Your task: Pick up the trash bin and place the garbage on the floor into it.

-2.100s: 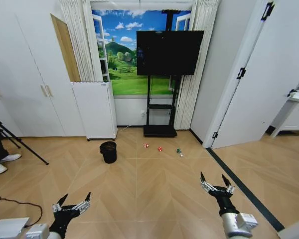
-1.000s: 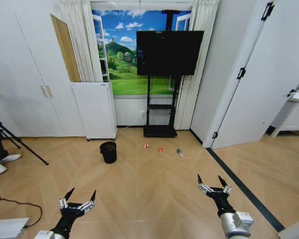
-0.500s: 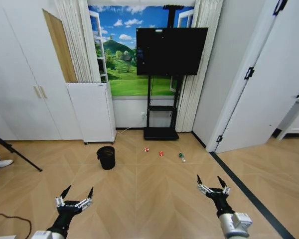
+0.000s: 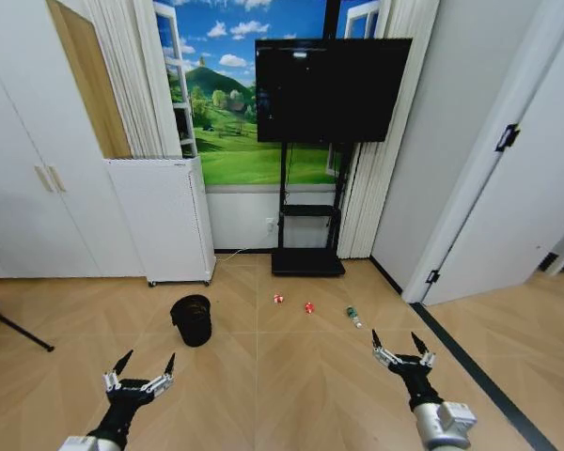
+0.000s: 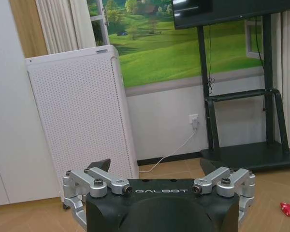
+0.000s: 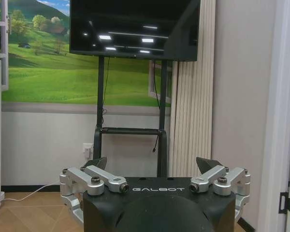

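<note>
Approach phase, I'd say, nothing grabbed yet. Left end effector (image 4: 139, 376) and right end effector (image 4: 400, 350) both hang low out front, fingers spread, holding nothing. The trash bin (image 4: 192, 319) stands upright on the floor (image 4: 282, 395) ahead and a bit left, just in front of the white air purifier (image 4: 160, 221). To its right lies the garbage in a row: two red wrappers (image 4: 278, 299) (image 4: 309, 307) and a small bottle (image 4: 353, 316). Next move probably means closing the gap and getting low to reach the bin's rim. Can't tell what's inside the bin, and the bottle's label is too tiny to read.
</note>
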You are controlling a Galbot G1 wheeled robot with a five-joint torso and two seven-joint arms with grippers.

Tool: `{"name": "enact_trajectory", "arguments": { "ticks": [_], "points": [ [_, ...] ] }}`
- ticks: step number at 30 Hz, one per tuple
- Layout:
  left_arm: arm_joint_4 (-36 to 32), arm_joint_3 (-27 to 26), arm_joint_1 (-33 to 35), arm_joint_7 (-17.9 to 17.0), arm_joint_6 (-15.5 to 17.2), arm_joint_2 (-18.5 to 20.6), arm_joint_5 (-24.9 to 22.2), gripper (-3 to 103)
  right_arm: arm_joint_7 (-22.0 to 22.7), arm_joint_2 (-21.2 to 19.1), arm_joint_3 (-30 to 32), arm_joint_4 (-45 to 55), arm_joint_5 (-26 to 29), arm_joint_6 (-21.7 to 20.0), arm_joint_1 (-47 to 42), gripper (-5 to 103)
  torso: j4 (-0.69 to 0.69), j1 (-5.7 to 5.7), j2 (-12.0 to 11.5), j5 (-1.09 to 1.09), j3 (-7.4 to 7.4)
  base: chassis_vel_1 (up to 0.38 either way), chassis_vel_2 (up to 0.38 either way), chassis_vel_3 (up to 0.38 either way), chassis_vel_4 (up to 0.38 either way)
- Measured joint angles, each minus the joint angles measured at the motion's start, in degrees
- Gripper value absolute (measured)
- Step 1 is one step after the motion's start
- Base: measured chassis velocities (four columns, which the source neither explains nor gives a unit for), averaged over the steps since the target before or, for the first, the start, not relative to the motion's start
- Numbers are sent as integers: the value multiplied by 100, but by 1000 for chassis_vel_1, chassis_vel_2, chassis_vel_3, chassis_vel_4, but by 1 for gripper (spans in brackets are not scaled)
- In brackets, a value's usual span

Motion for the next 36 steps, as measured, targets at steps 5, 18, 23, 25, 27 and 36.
{"name": "enact_trajectory", "arguments": {
  "ticks": [5,18,23,25,27,36],
  "points": [
    [22,0,-8,0,-9,0,2,100,-20,-7,-12,-54,9,55,18,100,1,0,-1,1,0,-368,343,355,-351],
    [81,-47,-28,7,-37,34,-27,100,-55,0,-54,-104,-1,57,55,100,1,-2,0,10,0,-350,350,347,-348],
    [83,-58,-28,10,-43,50,-49,100,-63,0,-57,-125,-3,138,74,100,2,-1,0,12,0,-351,355,350,-348],
    [103,-68,-42,3,-43,88,-64,100,-52,2,-57,-156,-16,245,98,100,2,-2,0,0,-1,-352,353,350,-346],
    [115,-78,-49,-2,-41,112,-76,100,-36,4,-51,-159,-23,259,102,100,1,-1,0,1,0,-314,339,339,-335],
    [331,-441,3,45,97,453,-434,100,-22,21,71,-204,-94,341,67,100,-2,3,-1,3,1,-164,184,125,-128]
  ]
}}
